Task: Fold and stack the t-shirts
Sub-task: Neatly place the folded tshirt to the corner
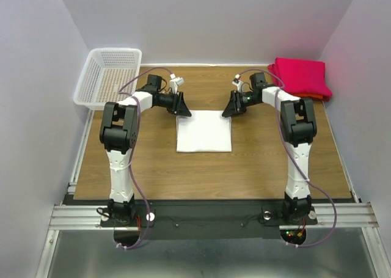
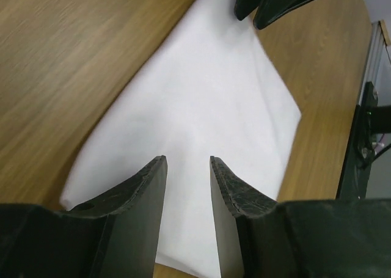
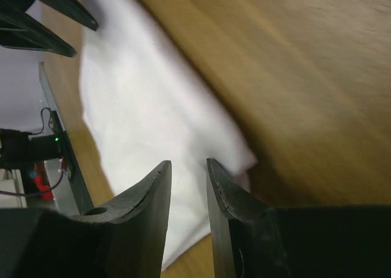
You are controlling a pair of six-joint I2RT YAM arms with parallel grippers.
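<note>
Item 1: plain white folded cloth t-shirt (image 1: pixel 204 131). 1 flat rectangle on the brown wood-grain worktop (image 1: pixel 269 156), lying between the 2 sets of fingers and reaching from them toward the arm bases. Its far-left corner lies under the left fingers (image 1: pixel 183 109), its far-right corner under the right fingers (image 1: pixel 230 109).

Item 2: left fingers. 2 black fingers, parted with a clear gap and holding nothing. White cloth shows through the gap in the left wrist view. The tips are low over the shirt's corner; whether they touch it cannot be told.

Item 3: right fingers. 2 black fingers, parted by a narrow gap and holding nothing. The shirt's edge and corner lie just below them, with bare wood beside.

Item 4: stack of bright pink-red folded cloth t-shirts (image 1: pixel 300 76). Well apart from the right fingers, beyond them and to their right, at the worktop's far right corner. An orange-red layer shows along its near edge.

Item 5: white plastic lattice basket (image 1: pixel 110 76). Beyond the left fingers and to their left, at the worktop's far left corner.
</note>
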